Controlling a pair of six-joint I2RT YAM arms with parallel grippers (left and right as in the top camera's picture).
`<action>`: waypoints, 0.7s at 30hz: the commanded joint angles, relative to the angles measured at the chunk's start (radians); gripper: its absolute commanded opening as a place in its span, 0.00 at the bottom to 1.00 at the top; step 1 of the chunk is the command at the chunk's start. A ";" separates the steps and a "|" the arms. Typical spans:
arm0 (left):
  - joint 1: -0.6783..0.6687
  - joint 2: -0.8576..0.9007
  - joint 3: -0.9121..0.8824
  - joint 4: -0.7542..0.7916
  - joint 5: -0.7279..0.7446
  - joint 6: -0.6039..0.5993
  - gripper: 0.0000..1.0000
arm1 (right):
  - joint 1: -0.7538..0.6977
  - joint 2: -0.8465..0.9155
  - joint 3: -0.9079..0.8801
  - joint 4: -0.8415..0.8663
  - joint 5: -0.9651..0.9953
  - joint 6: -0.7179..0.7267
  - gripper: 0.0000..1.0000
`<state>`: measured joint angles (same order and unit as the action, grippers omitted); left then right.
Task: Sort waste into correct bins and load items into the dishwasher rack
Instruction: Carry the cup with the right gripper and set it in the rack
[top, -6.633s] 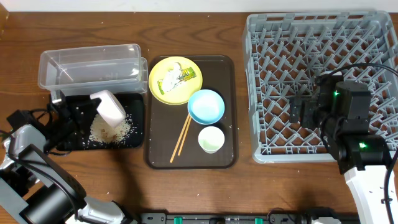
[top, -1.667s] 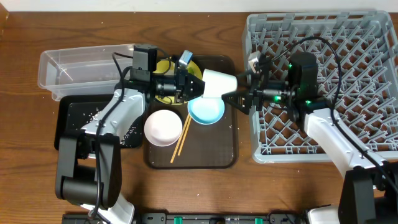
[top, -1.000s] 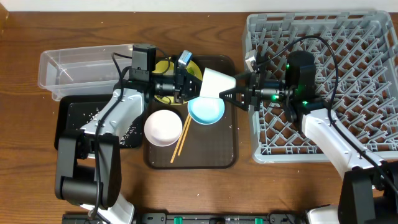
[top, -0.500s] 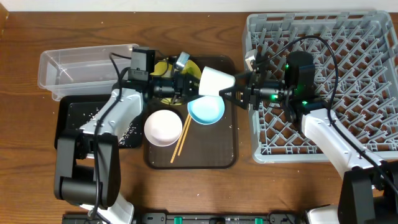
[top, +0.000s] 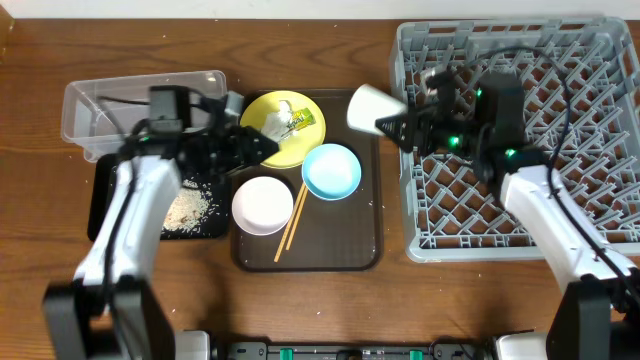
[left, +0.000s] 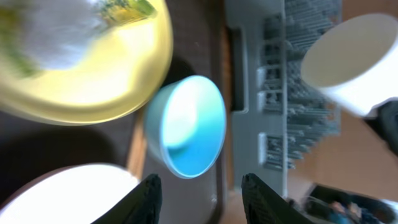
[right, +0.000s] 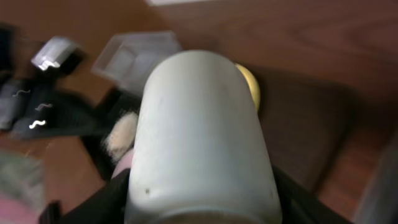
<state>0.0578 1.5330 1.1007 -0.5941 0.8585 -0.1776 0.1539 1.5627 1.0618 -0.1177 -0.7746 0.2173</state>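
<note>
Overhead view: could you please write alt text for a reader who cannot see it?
The right gripper holds a pale cup sideways over the brown tray's right edge, beside the grey rack. On the tray lie a yellow plate with a wrapper, a blue bowl, a white bowl and chopsticks.

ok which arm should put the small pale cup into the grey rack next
Right. The right claw grips the small pale cup, tipped sideways at the edge of the grey pegged plastic rack. The left claw is open and empty beside the round yellow plate.
</note>
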 joint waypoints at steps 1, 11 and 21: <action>0.032 -0.087 0.008 -0.048 -0.177 0.054 0.45 | -0.007 -0.041 0.137 -0.129 0.230 -0.032 0.01; 0.042 -0.204 0.008 -0.172 -0.451 0.053 0.46 | -0.068 -0.036 0.390 -0.485 0.595 -0.078 0.01; 0.042 -0.207 0.008 -0.190 -0.452 0.053 0.47 | -0.176 0.113 0.708 -0.756 0.631 -0.143 0.01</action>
<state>0.0956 1.3376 1.1007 -0.7822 0.4278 -0.1368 -0.0044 1.6146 1.6894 -0.8474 -0.1726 0.1127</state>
